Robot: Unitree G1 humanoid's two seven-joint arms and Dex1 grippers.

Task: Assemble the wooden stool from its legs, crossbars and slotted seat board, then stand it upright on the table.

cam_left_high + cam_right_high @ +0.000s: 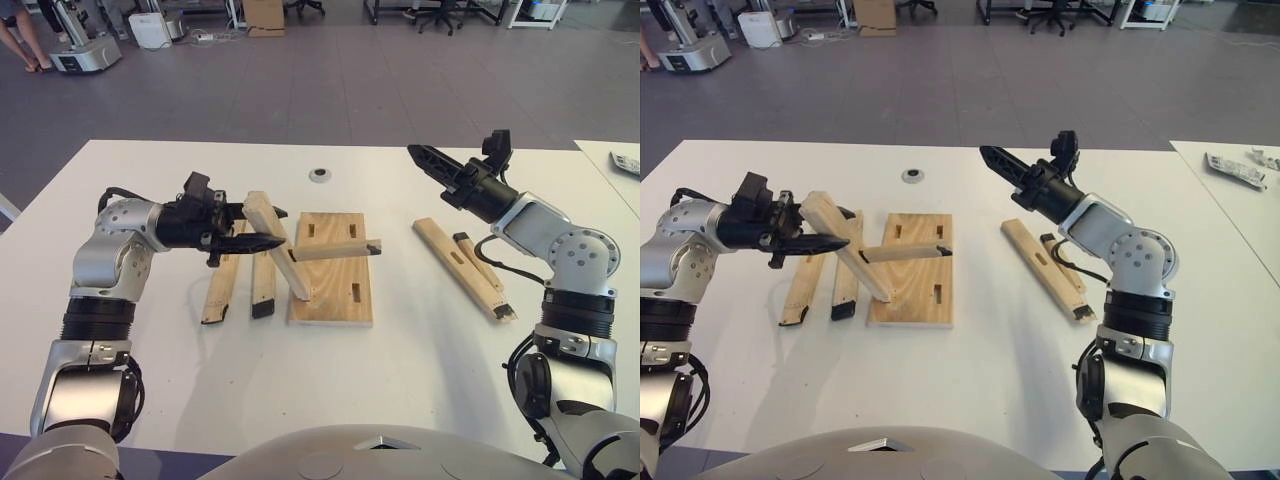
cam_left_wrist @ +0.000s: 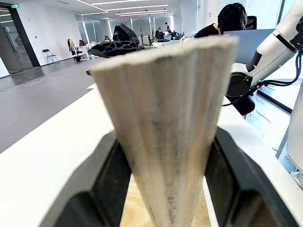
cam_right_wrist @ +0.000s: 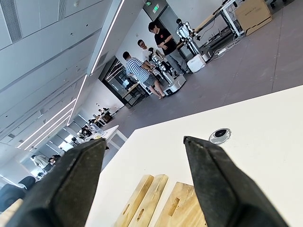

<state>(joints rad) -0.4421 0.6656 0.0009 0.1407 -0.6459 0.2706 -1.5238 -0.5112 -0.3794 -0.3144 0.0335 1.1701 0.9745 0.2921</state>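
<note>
Grey lab floor stretches behind the white desk (image 1: 160, 390), where the slotted seat board (image 1: 330, 300) lies flat in the middle. Your left tool (image 1: 270, 227) pinches the upper end of a leg (image 2: 165, 118), with a finger on each side face. The leg leans steeply with its foot down on the board near a slot, and a crossbar (image 1: 335, 249) juts from it over the board. Whether the foot sits inside the slot I cannot tell. Two loose legs (image 1: 222, 283) lie side by side just left of the board. Another slotted leg (image 1: 455, 262) and a thinner bar (image 1: 483, 268) lie together to its right. Your right tool (image 3: 144, 141) is raised over the desk beyond those, spread and empty.

Treat these parts as stiff, light and hard. You probably won't crush them, but the smooth sawn faces may slide in a two-finger pinch. Held at its top, the leg likely acts as a long lever, so a small wrist twist could swing the foot and jam the joint. Squeeze across the flat faces, not the corners. For pressing a leg home, a hold nearer the joint should give you more control. The crossbar looks loosely seated, so expect it to drop out if you jolt the leg.
</note>
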